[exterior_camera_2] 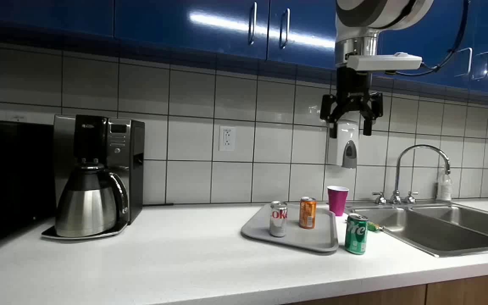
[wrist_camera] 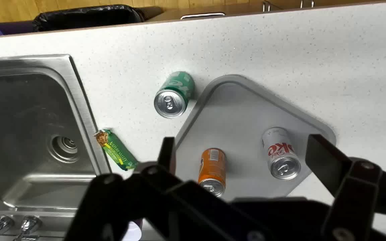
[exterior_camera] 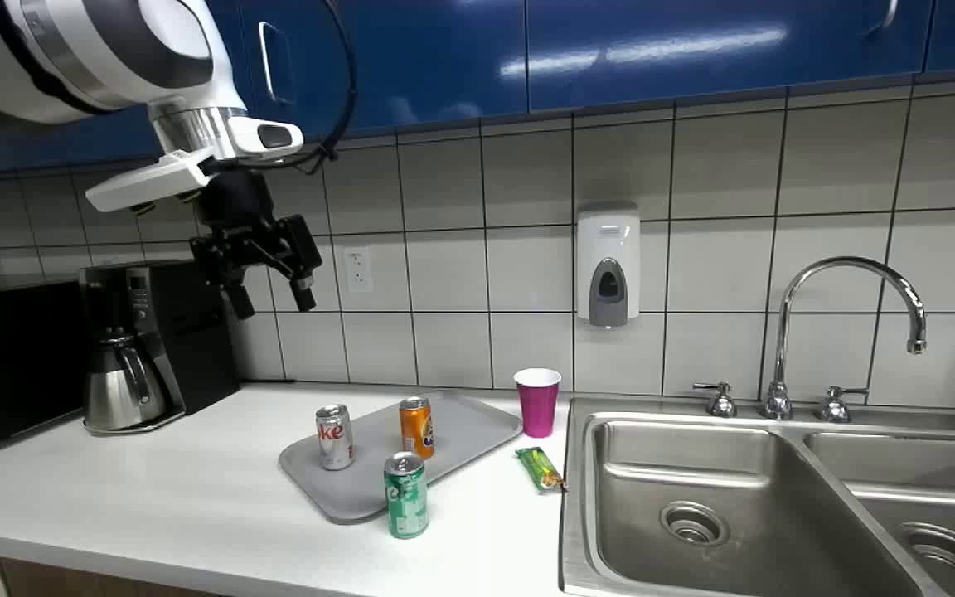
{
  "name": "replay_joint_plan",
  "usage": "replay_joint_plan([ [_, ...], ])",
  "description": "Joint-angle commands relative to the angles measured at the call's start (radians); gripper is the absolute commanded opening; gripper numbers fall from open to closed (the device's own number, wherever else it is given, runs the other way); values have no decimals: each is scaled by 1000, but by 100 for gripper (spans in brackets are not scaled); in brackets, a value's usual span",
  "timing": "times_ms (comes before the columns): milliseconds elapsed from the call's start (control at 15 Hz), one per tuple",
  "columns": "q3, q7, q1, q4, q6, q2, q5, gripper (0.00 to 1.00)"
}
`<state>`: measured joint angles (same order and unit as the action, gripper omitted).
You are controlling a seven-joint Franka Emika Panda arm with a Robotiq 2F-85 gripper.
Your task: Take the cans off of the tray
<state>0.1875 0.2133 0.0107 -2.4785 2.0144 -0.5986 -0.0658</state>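
The grey tray (exterior_camera: 461, 414) lies on the counter in both exterior views (exterior_camera_2: 261, 228) and in the wrist view (wrist_camera: 240, 110). The silver can with red marks (exterior_camera: 335, 438) and the orange can (exterior_camera: 417, 427) stand upright on it; the wrist view also shows the silver can (wrist_camera: 279, 150) and the orange can (wrist_camera: 213, 164), its lid partly hidden by the gripper. The green can (exterior_camera: 405, 495) stands upright on the counter beside the tray's edge, also seen in the wrist view (wrist_camera: 176, 88). My gripper (exterior_camera: 273, 300) is open, high above the tray, holding nothing; its fingers (wrist_camera: 241, 150) frame both tray cans.
A magenta cup (exterior_camera: 538, 404) stands by the tray's far end. A green snack bar (exterior_camera: 539, 468) lies between tray and steel sink (exterior_camera: 577, 497). A coffee maker (exterior_camera_2: 100, 178) stands farther along the counter. Blue cabinets (exterior_camera_2: 193, 25) hang above; a soap dispenser (exterior_camera: 608, 265) is on the wall.
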Motion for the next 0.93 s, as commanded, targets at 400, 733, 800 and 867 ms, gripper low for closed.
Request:
replay_joint_plan([
  [400, -15, 9, -18, 3, -4, 2, -10, 100],
  [733, -15, 8, -18, 3, -4, 2, -10, 100],
  [800, -7, 14, -18, 6, 7, 15, -14, 100],
  [867, 2, 29, -17, 6, 26, 36, -16, 100],
])
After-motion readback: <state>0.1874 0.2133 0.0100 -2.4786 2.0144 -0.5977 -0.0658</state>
